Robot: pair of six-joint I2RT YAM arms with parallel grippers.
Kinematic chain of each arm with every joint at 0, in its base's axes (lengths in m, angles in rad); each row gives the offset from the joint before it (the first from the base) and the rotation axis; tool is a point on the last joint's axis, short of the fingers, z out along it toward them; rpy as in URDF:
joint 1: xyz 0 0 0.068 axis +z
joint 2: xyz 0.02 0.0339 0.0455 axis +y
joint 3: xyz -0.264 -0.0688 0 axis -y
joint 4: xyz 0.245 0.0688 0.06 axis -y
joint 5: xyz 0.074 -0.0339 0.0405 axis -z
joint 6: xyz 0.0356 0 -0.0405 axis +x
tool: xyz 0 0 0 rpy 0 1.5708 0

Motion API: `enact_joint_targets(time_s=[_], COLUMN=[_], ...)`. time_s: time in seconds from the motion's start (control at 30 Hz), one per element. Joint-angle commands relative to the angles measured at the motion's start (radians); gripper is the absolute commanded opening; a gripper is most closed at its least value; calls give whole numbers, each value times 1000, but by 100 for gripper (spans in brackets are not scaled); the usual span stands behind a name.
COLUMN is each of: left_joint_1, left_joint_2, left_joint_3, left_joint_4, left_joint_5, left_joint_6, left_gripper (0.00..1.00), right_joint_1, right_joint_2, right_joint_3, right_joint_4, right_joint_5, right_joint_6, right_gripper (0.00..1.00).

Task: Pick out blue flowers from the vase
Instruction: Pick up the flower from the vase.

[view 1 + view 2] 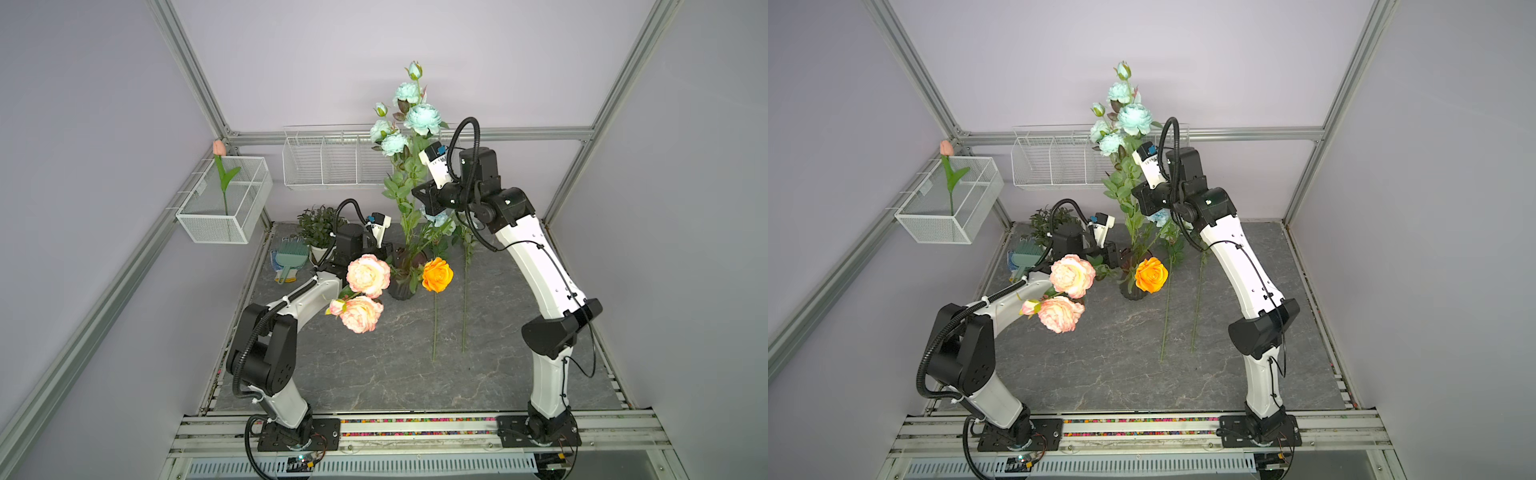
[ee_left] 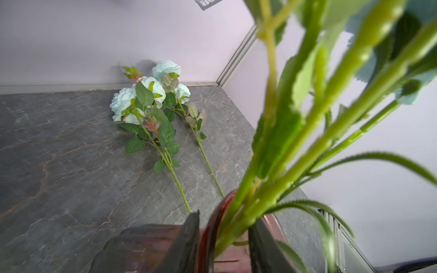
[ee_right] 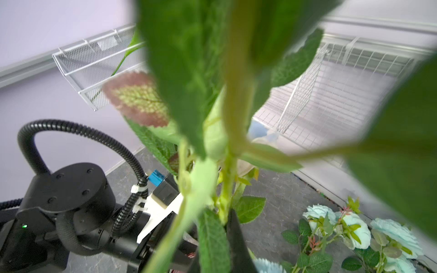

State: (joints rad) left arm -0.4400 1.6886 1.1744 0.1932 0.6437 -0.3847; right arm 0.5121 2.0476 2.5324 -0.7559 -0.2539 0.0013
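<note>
Top view: right claw (image 1: 417,195) clamps the upright stem of the blue flowers (image 1: 422,118), vase (image 1: 401,291) at its 6 o'clock; left claw (image 1: 386,250) pinches the vase rim.

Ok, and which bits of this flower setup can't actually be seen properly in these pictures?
Rim of the vase: in both top views, covered by leaves.
Tips of the left pincer: in both top views, lost among those leaves; in the left wrist view, in plain sight.
Hold of the right pincer on the blue flowers: in the right wrist view, blurred close leaves fill the picture.
</note>
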Motion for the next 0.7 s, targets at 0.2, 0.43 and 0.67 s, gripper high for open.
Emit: enact_joint_targets(time_s=[0.2,0.43,0.67], left_joint_1=[26,38,39], left_joint_2=[55,81,88], left_joint_3=[16,33,21], left_joint_4=[-4,-4,23], left_joint_5=[-4,10,16], left_joint_6=[-23,-23,-40], left_gripper=[36,36,36], right_joint_1=[-48,-53,-60], right_joint_2=[192,181,128], right_joint_3=[299,298,298], right_joint_4=[-28,-11,11], right_joint_5=[-54,-58,-58], right_joint_6=[14,19,24], right_gripper=[7,10,11])
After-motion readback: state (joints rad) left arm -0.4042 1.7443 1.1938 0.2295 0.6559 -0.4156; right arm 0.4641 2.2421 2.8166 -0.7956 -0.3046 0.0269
